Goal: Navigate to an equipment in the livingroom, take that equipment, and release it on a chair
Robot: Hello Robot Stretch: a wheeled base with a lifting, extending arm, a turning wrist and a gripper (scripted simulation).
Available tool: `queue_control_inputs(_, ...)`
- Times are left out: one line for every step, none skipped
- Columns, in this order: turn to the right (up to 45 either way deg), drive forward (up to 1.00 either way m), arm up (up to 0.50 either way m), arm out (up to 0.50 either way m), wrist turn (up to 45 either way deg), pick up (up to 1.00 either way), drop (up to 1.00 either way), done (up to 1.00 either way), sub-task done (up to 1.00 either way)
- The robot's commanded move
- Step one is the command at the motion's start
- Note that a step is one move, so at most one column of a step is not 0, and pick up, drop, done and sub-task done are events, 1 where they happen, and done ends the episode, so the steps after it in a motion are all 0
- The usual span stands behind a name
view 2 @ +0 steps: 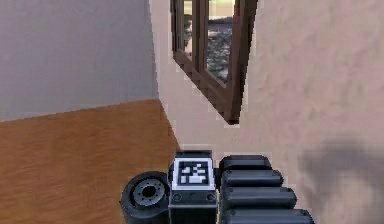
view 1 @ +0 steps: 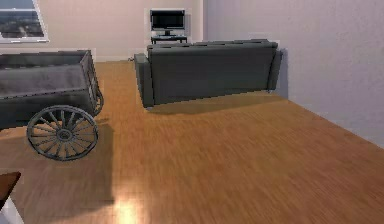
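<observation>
The arm (view 2: 245, 190) rises from the arm side view's bottom edge as a stack of dark segments, with one white marked square (view 2: 193, 172) at its end. Left of that square sits the gripper's (view 2: 146, 198) dark round body, low over the wood floor. Its far end is cut off by the picture's edge, so I cannot tell whether it holds anything. A grey sofa (view 1: 210, 70) stands with its back toward me in the middle of the forward view.
A dark wooden cart (view 1: 45, 85) with a spoked wheel (view 1: 62, 131) stands at the forward view's left. A TV (view 1: 167, 20) on a stand is behind the sofa. Wood floor (view 1: 230, 160) lies ahead. In the arm side view, a beige wall with a brown-framed window (view 2: 212, 45) is close.
</observation>
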Motion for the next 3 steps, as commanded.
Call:
queue_control_inputs(0.0,0.05,0.0,0.0,0.0,0.0,0.0,0.0,0.0)
queue_control_inputs(-24.0,0.0,0.0,0.0,0.0,0.0,0.0,0.0,0.0)
queue_control_inputs(0.0,1.0,0.0,0.0,0.0,0.0,0.0,0.0,0.0)
